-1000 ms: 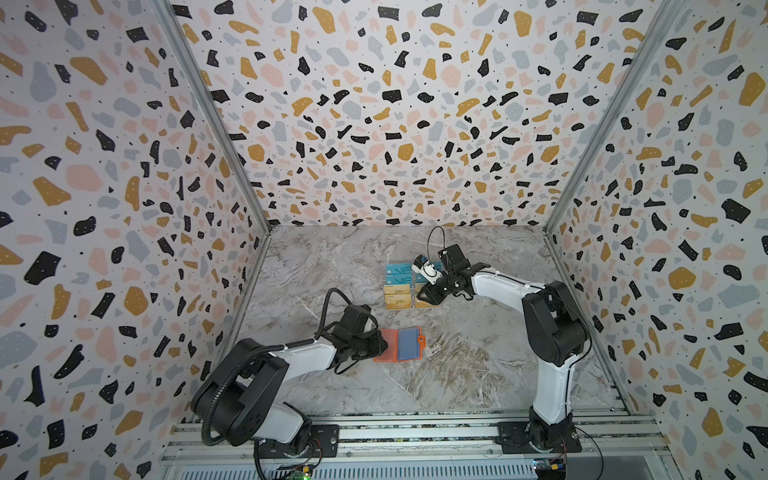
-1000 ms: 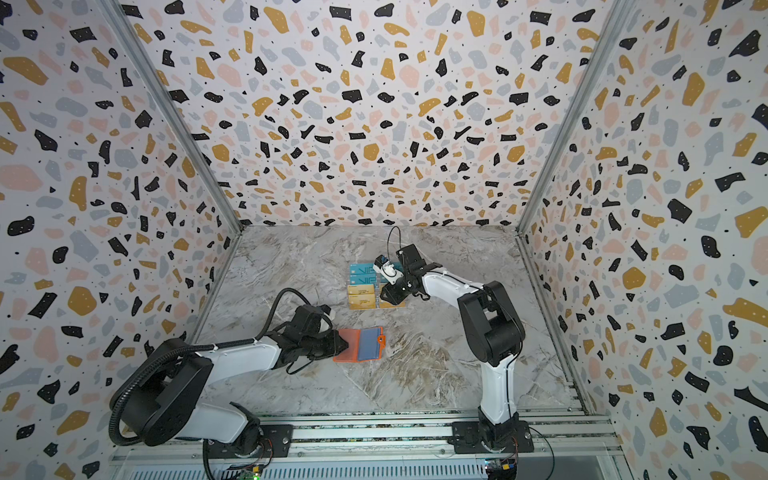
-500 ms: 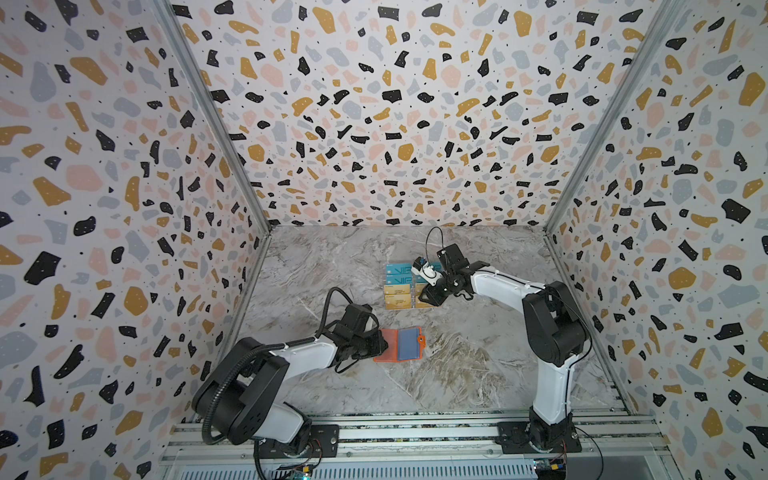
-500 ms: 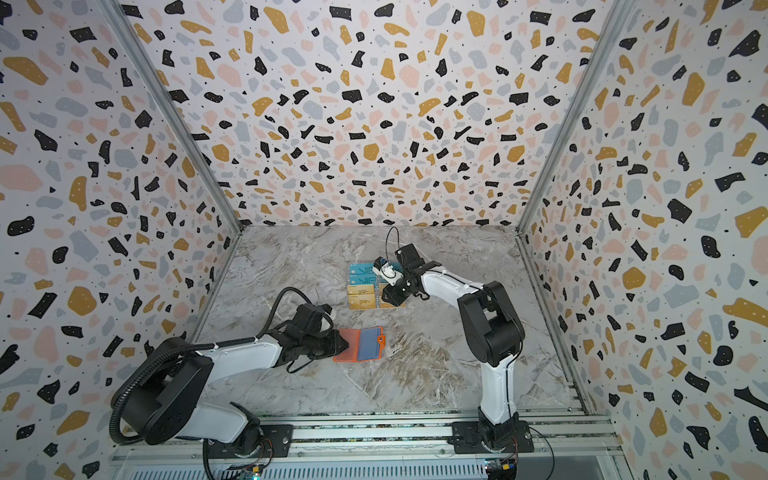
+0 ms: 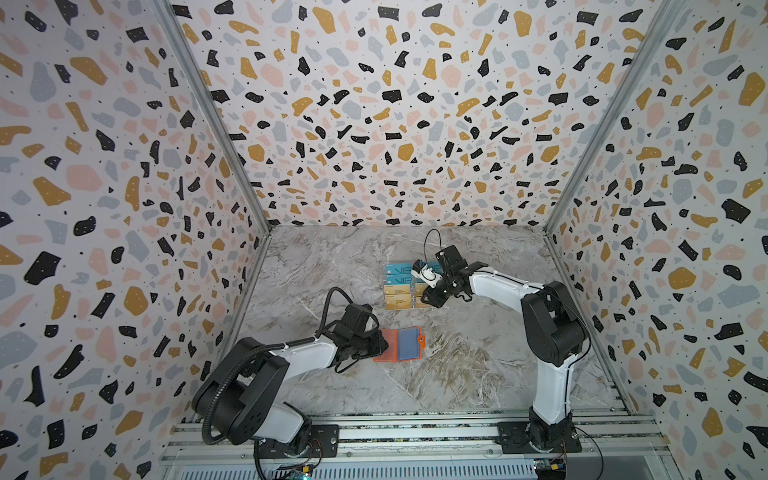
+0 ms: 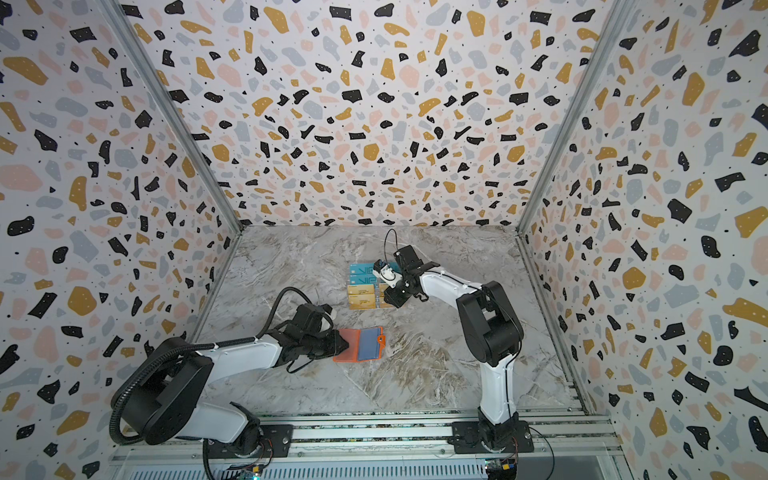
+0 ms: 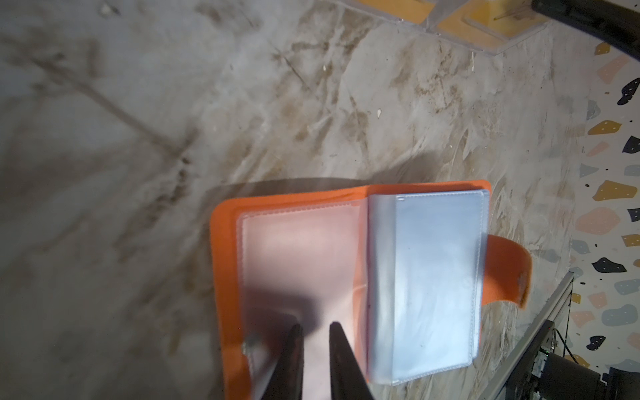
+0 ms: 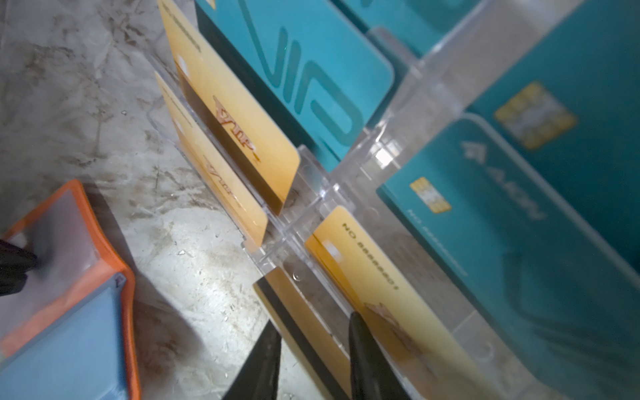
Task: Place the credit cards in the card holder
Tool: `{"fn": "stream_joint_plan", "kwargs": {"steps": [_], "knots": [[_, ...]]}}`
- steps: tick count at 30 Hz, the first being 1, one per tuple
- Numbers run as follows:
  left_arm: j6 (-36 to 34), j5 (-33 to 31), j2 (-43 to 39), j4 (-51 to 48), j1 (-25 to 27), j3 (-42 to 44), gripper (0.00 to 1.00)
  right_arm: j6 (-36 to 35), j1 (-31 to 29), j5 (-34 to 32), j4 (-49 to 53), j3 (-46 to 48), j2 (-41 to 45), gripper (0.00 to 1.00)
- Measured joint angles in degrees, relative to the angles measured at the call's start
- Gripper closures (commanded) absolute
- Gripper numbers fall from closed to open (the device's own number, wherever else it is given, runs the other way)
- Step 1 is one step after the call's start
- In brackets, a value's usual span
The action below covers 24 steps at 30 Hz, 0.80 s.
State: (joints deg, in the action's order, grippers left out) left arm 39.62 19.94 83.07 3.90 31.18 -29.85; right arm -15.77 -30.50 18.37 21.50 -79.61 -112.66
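Left gripper (image 7: 316,327), narrow, on open orange book-like card holder (image 7: 225,259); right gripper (image 8: 313,322), half-open, straddles tan-gold plastic credit card (image 8: 311,343) in clear rack (image 8: 391,145).

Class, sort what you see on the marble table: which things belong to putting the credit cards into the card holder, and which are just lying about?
For the job:
tan-gold credit cards
open orange card holder

teal VIP cards
clear rack the cards stand in

Lying about:
nothing
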Motion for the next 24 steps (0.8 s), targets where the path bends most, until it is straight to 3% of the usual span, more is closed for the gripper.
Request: {"fn": "stream_joint_plan", "kwargs": {"steps": [24], "knots": [[-1.5, 0.6, 0.0, -2.4, -0.3, -0.9, 0.82, -2.5, 0.0, 0.2, 1.0, -2.5, 0.0, 0.85]]}}
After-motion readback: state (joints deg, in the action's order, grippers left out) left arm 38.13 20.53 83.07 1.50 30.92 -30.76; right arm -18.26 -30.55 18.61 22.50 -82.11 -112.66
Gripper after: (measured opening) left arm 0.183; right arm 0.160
